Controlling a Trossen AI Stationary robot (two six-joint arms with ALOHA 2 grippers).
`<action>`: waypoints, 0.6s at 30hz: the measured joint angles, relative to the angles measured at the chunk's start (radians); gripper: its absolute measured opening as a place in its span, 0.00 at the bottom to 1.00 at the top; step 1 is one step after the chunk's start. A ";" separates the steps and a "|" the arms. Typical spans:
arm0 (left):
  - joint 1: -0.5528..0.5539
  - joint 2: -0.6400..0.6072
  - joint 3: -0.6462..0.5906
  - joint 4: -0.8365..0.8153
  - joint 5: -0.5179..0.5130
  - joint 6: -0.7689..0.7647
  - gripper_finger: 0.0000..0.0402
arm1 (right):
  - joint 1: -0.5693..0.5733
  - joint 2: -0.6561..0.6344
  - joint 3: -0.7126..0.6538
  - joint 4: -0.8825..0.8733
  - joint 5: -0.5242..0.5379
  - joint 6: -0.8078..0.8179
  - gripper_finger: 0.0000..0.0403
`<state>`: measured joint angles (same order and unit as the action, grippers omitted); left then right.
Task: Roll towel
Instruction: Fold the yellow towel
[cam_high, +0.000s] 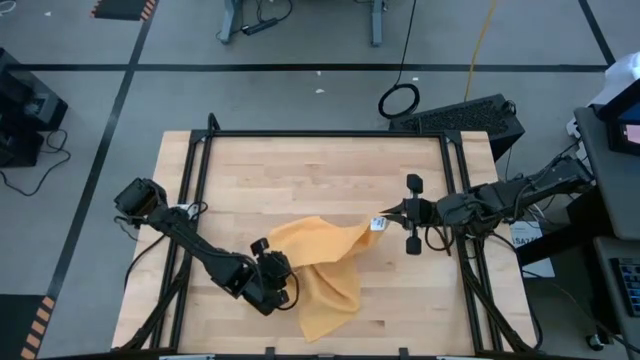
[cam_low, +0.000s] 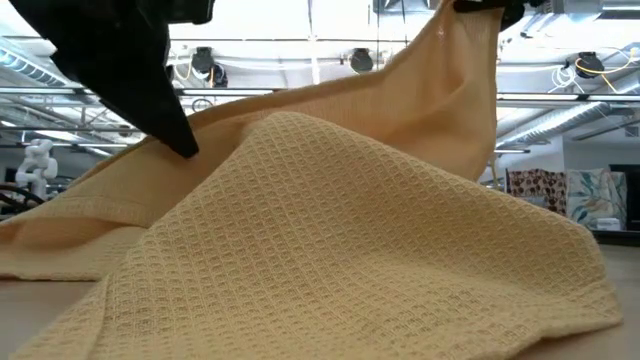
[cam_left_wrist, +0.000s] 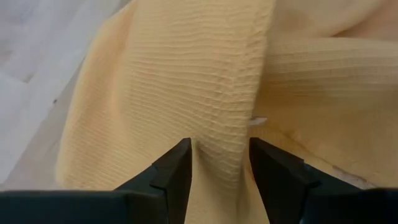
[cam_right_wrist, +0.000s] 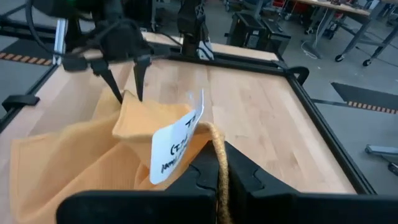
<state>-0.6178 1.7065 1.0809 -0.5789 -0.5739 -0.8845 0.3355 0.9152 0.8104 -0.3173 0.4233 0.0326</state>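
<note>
Clearly the towel (cam_high: 315, 275) is not being rolled yet; only the right arm is gripping it and holding part of it off the wooden table (cam_high: 320, 170), which I judge to be the spreading step that comes before any roll. Nearest the front edge, at about seven o'clock from the table's middle, the left gripper (cam_high: 272, 275) is at a raised fold of the cloth, its jaws part open and not yet pinching it. Farther back, at about three o'clock, the right gripper (cam_high: 385, 220) is clamping the corner that carries the white tag (cam_right_wrist: 177, 144), jaws closed tight on the hem, and that corner is being held lifted. The towel is lying crumpled in the front half of the table, sagging between the two grippers. Next, I think, the left gripper needs to close on the fold, then the arms need to draw apart and lay it flat. Handwritten marks are showing on the tag, too unclear to read
</note>
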 joint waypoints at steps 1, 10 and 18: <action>-0.002 0.000 0.000 0.002 -0.001 0.001 0.41 | 0.000 0.008 0.000 0.000 0.000 0.000 0.00; -0.006 -0.008 0.000 -0.006 -0.034 0.027 0.33 | 0.000 0.039 0.000 0.001 0.001 -0.001 0.00; -0.006 -0.016 0.000 -0.007 -0.034 0.033 0.04 | 0.000 0.039 0.000 0.000 0.002 -0.012 0.00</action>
<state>-0.6243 1.6909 1.0809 -0.5858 -0.6075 -0.8516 0.3351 0.9543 0.8104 -0.3168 0.4252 0.0207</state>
